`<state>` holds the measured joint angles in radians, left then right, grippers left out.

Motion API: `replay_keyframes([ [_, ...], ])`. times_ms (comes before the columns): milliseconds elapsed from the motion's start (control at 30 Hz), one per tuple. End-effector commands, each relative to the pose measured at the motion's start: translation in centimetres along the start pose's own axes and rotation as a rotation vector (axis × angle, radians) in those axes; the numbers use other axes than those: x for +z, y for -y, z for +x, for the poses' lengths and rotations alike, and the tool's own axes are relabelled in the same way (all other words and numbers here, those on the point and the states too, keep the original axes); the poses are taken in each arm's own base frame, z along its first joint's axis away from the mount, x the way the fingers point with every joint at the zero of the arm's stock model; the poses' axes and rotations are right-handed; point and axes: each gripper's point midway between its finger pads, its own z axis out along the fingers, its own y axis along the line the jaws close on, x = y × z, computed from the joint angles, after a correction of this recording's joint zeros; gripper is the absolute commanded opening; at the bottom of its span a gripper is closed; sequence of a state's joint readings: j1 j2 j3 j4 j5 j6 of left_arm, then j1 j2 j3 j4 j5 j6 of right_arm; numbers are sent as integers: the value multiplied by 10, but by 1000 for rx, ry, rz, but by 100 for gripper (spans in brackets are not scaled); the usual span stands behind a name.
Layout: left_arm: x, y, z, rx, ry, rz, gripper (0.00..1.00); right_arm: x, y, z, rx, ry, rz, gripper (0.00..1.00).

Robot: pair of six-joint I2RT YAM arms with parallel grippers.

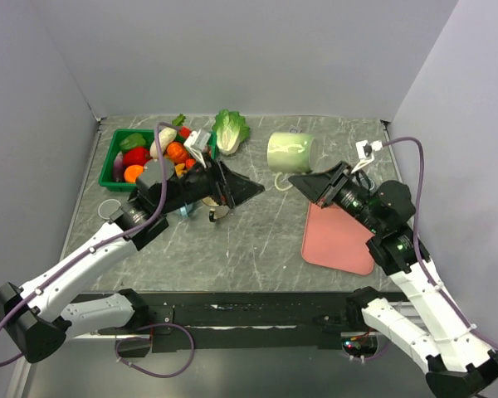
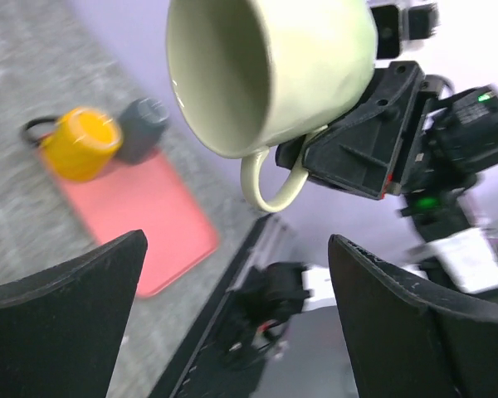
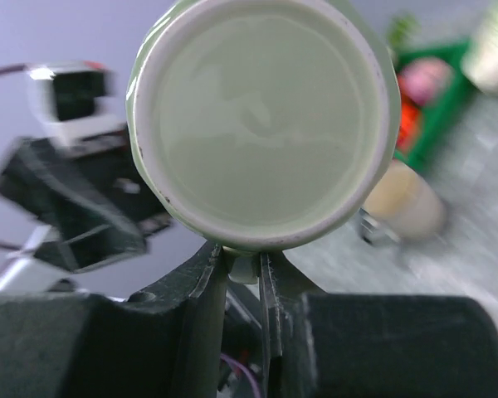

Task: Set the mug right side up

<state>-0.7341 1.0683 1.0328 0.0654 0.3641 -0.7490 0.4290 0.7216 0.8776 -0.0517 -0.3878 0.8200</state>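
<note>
Mug (image 1: 290,152): pale green, held off the table (image 1: 232,249), lying on its side. Its flat base (image 3: 261,124) faces back at my right wrist, and its open mouth (image 2: 224,66) points away from my right hand toward my left.

Handle (image 2: 270,186): on the side of the mug body facing my base. My right gripper (image 3: 242,267) is clamped on it, both fingers (image 3: 203,282) pressed against it from either side, so the mug body sits just beyond my right fingertips.

Left gripper (image 1: 251,189): fingers spread wide apart, nothing between them. It is aimed at the mug's mouth; the mug is ahead of it and not touching; from the left wrist the rim sits above the gap between my left fingers (image 2: 75,290).

Below and slightly behind my right hand: a pink mat (image 1: 336,240) flat on the table. In the left wrist view a yellow cup (image 2: 79,143) and a grey object (image 2: 141,128) stand at its far end, touching each other; both are blurred.

Behind my left hand: a green basket (image 1: 116,153) filled with toy vegetables. A lettuce (image 1: 230,130) lies just beside it on the table, beyond my left fingertips.
</note>
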Motion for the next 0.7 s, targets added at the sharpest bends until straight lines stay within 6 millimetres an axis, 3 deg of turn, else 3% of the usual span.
replay_keyframes([
  [0,2,54,-30,-31,46,202,96,-17,-116,-66,-104,209,-394,0],
  [333,-13,111,-58,-91,140,487,100,-11,-148,-67,-118,190,-519,0],
  [400,-16,114,-60,-92,158,508,95,-10,-151,-66,-110,185,-528,0],
  [433,-16,114,-61,-93,159,509,87,-11,-153,-66,-111,188,-535,0],
  [533,-15,117,-60,-99,140,521,74,-10,-153,-65,-101,189,-538,0],
  [667,-11,117,-56,-126,113,544,67,-11,-155,-65,-90,195,-547,0],
])
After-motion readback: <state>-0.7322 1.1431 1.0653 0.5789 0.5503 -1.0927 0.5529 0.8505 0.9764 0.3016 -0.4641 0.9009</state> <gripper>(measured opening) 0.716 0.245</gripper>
